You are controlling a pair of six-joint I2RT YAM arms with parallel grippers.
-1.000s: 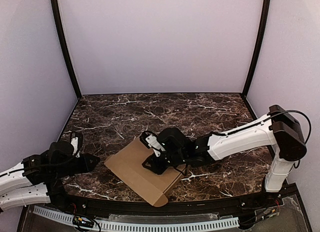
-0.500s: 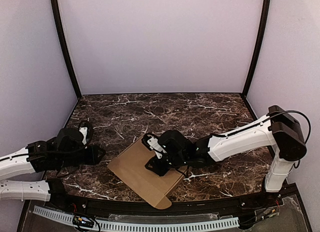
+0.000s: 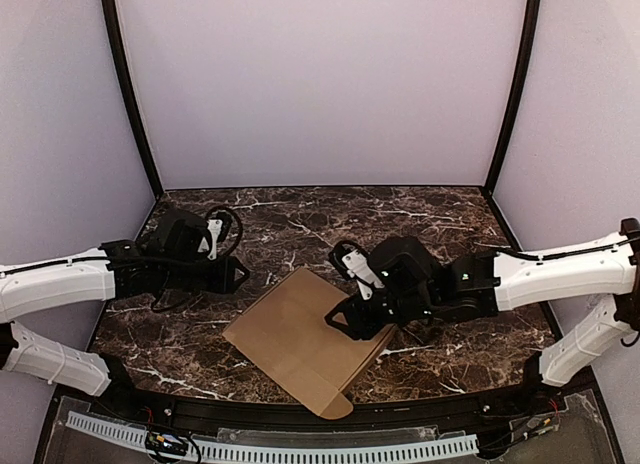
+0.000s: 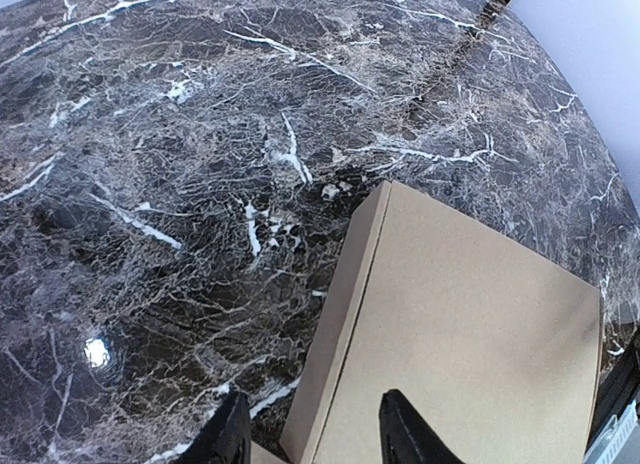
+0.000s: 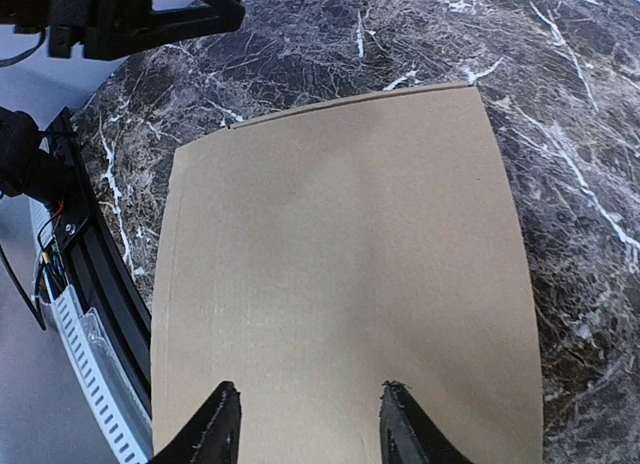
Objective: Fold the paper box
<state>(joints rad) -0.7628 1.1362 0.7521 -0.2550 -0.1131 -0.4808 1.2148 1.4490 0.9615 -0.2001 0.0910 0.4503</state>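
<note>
The paper box (image 3: 300, 339) is a shallow, closed brown cardboard box lying flat near the table's front edge, one corner reaching the black rail. My left gripper (image 3: 238, 276) hovers just off its far-left side, apart from it. In the left wrist view the gripper (image 4: 312, 436) is open, its fingertips straddling the side wall of the box (image 4: 470, 324) from above. My right gripper (image 3: 345, 322) is over the box's right part. The right wrist view shows it (image 5: 308, 426) open above the plain lid (image 5: 350, 254), with nothing between the fingers.
Dark marble table (image 3: 330, 224) with white walls on three sides. A black rail and a white slotted strip (image 3: 300, 449) run along the near edge. My left arm's black fingers (image 5: 150, 14) show beyond the box in the right wrist view.
My left arm has swung forward and right, up to the box's far-left side. My right gripper has drawn back to the right. Both jaws have widened. The box has shifted slightly right.
</note>
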